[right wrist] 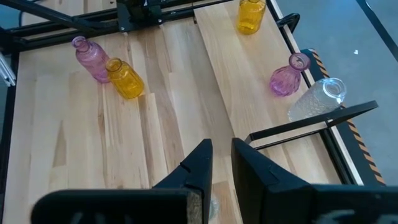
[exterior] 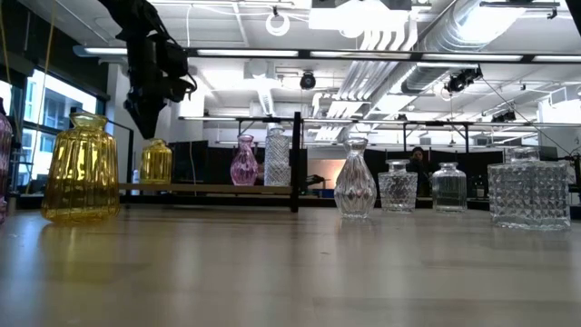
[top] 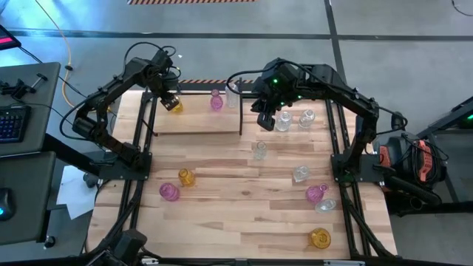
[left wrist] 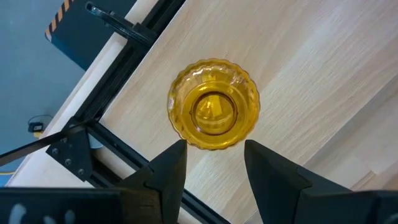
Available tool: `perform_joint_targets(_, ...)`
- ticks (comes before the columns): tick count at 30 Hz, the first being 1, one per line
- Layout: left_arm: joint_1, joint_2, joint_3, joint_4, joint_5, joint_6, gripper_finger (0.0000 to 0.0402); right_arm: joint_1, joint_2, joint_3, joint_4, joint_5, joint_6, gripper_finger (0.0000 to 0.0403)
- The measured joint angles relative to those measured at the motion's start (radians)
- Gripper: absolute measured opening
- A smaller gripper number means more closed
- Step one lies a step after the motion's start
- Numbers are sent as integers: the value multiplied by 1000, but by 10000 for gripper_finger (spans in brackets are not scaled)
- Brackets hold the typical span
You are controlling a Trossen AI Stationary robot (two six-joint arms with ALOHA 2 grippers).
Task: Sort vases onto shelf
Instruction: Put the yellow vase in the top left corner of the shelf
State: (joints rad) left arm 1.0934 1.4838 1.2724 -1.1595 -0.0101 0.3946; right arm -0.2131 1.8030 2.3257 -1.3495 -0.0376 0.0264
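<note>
The shelf (top: 196,123) stands at the table's far left, a pale board in a black frame with an upright divider (exterior: 297,163). On the board stand an amber vase (left wrist: 214,106), a pink vase (top: 216,101) and a clear vase (top: 233,96). My left gripper (left wrist: 214,155) hangs open just above the amber vase (exterior: 156,162), pointing down and clear of it. My right gripper (right wrist: 221,155) hovers high over the table right of the divider, its fingers a narrow gap apart with nothing between them.
Loose vases stand on the tabletop: clear ones (top: 283,120), (top: 307,117), (top: 260,150), (top: 300,174), a pink (top: 316,193) and an amber (top: 320,238) at the near right, an amber (top: 185,177) and a pink (top: 169,192) at the near left.
</note>
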Motion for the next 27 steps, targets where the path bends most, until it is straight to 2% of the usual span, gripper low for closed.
perform_joint_targets(5,-8,-9,0,1,-2,0,154,0,0,0,0,0,0,41)
perform_joint_targets(11,-7,-90,0,12,0,-1,154,0,0,0,0,0,-3,41)
perform_joint_targets(16,-38,-131,2,49,90,74,154,-3,0,0,22,0,-23,41)
perform_joint_targets(21,-107,-105,2,96,95,143,147,-3,0,0,67,0,-51,41)
perform_joint_targets(27,-175,-9,2,104,73,159,107,-3,0,0,78,0,-47,41)
